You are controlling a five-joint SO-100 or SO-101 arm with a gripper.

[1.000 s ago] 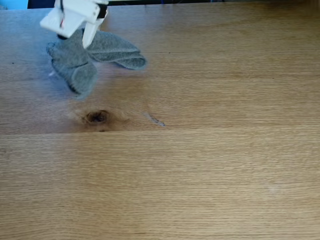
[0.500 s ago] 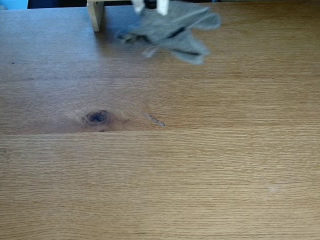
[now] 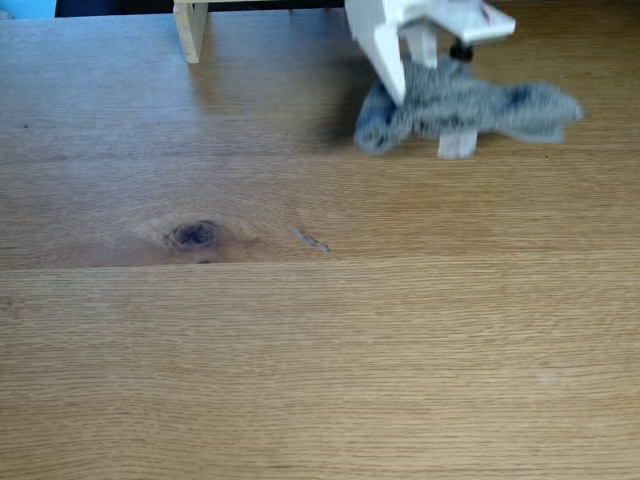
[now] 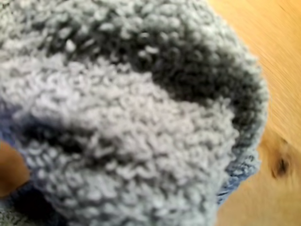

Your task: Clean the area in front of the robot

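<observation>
The robot's white gripper (image 3: 428,122) comes down from the top edge of the fixed view, right of centre, and is shut on a grey terry cloth (image 3: 495,108). The cloth lies bunched on the oak tabletop (image 3: 350,350), trailing to the right of the fingers (image 3: 388,62). A dark oval knot (image 3: 195,234) and a small greyish smear (image 3: 312,240) sit left of the gripper and nearer the camera. In the wrist view the cloth (image 4: 131,122) covers most of the picture, with tabletop (image 4: 277,70) and a knot (image 4: 281,165) at the right.
A pale wooden post (image 3: 190,28) stands at the table's far edge, upper left in the fixed view. Bare wood stretches across the whole near half of the table.
The gripper has swept with the cloth from the upper left, past the top middle, to the upper right of the fixed view. The wooden post has come into sight.
</observation>
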